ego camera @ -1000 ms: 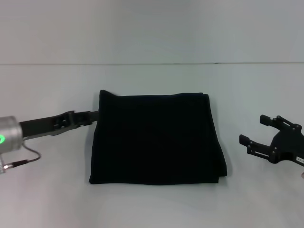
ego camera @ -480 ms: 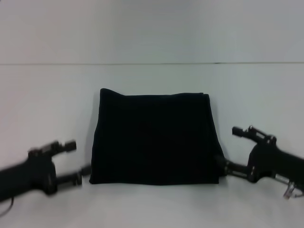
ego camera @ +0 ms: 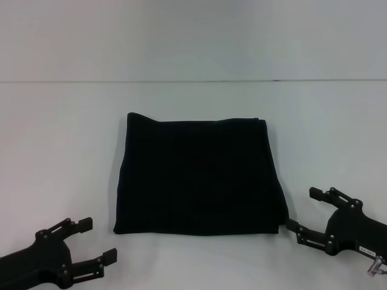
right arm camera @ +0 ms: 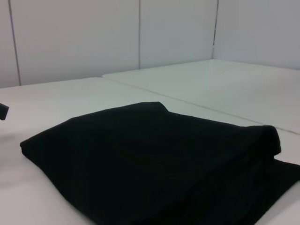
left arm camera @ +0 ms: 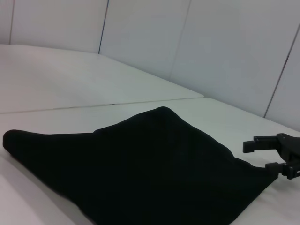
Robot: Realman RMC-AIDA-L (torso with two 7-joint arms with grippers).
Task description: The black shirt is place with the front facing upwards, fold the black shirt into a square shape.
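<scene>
The black shirt (ego camera: 199, 175) lies folded into a plain black square in the middle of the white table; no print or label shows. It also shows in the left wrist view (left arm camera: 140, 164) and the right wrist view (right arm camera: 154, 159). My left gripper (ego camera: 100, 241) is open and empty, low at the front left, just off the shirt's near left corner. My right gripper (ego camera: 300, 208) is open and empty at the front right, its lower finger close to the shirt's near right corner. The right gripper also shows far off in the left wrist view (left arm camera: 262, 157).
The white table (ego camera: 60, 151) has a seam line across it, with more white table top behind it. The tip of a left-gripper finger (right arm camera: 3, 111) shows at the edge of the right wrist view.
My left gripper has pulled away from the shirt's left edge and dropped to the front left. My right gripper has come forward and down to the shirt's near right corner. The shirt has not moved.
</scene>
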